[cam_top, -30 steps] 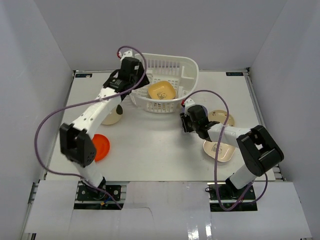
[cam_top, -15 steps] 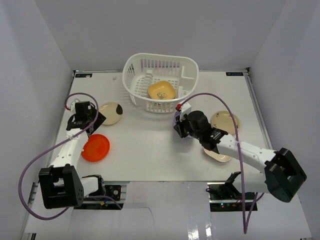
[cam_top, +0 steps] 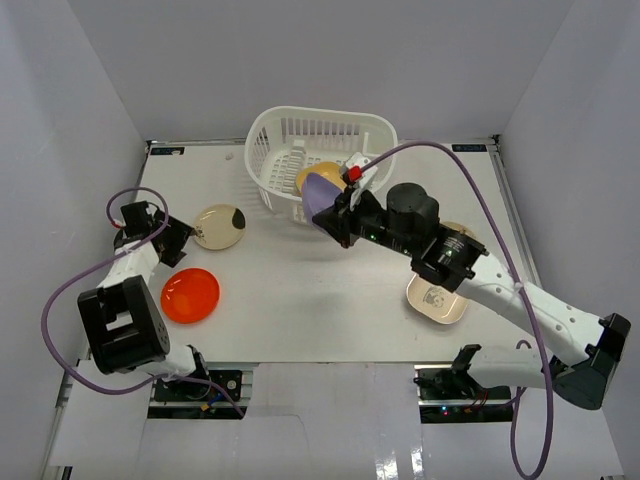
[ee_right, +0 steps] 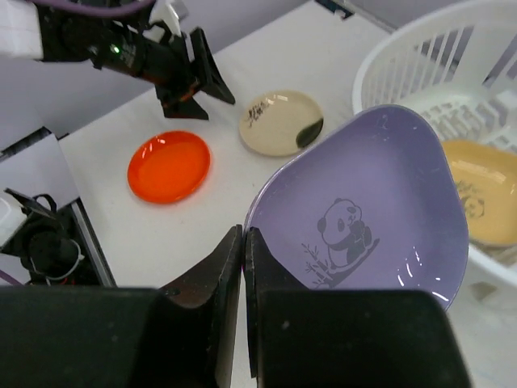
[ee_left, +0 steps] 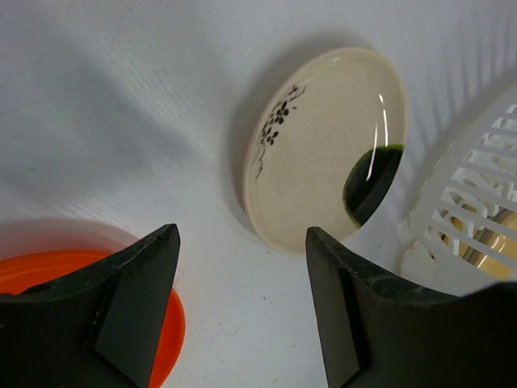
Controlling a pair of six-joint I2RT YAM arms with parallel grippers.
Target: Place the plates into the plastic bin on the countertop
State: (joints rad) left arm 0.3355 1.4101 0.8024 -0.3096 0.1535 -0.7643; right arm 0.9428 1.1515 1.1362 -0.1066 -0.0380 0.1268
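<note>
One yellow plate (cam_top: 322,178) lies in the plastic bin (cam_top: 375,135) at the far edge of the surface (cam_top: 300,290), so most of the task appears to be outstanding. Near the left edge, the left end effector (ee_left: 240,234) is spread and empty, with the orange plate (cam_top: 190,295) beside it and the cream plate (cam_top: 215,228) just ahead. At the centre, the right end effector (ee_right: 244,242) is pressed together on the rim of the lavender plate (ee_right: 363,202), which is held by the bin's near wall and not yet released, while a tan plate (cam_top: 437,302) waits toward the right edge.
</note>
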